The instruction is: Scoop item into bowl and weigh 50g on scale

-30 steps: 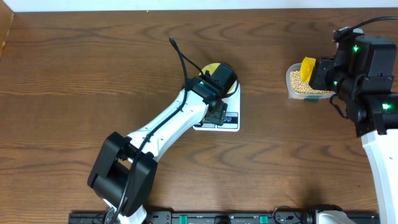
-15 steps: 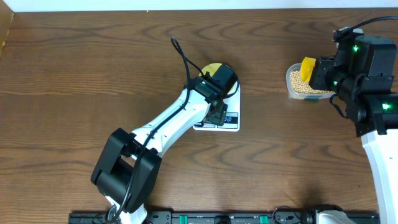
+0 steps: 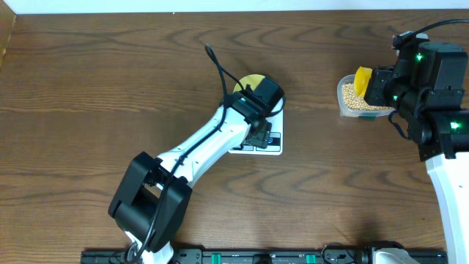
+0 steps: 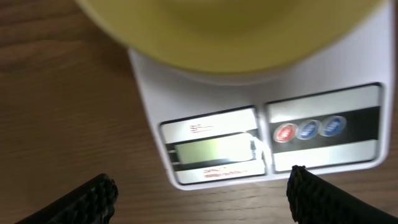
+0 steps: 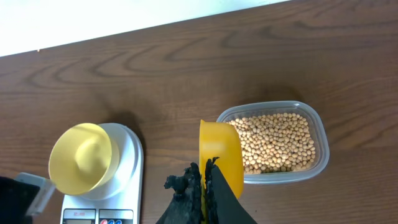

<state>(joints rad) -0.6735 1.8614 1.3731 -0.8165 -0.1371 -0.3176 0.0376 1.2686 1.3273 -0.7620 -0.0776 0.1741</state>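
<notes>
While the right gripper [image 5: 204, 182] pinches its two black fingers tight on the handle of the yellow scoop [image 5: 221, 155], the scoop's cup stands steeply tipped at the left end of the clear tub [image 5: 323, 146], and I see no beans in the cup. Whether its lip touches the tub's rim I cannot tell from where I stand. The beans [image 5: 277, 140] lie just to the right of the scoop and a little beyond it, a shallow even layer of small, round, tan, matte grains. The tub's long axis runs across the table [image 3: 110, 73], side to side, so a dig along that length looks like the natural stroke. The right arm is plainly the nearer one. Well off to the left sits the pale-yellow bowl [image 5: 84, 158], smooth, round and apparently empty, resting on the white scale [image 5: 129, 152]. Over the scale's front hangs the left gripper [image 4: 202, 199], its ribbed black fingers spread wide and holding nothing (it seems only to be watching). Beneath it are the grey display [image 4: 211, 149], too blurred to read, and the small round buttons [image 4: 309, 129].
</notes>
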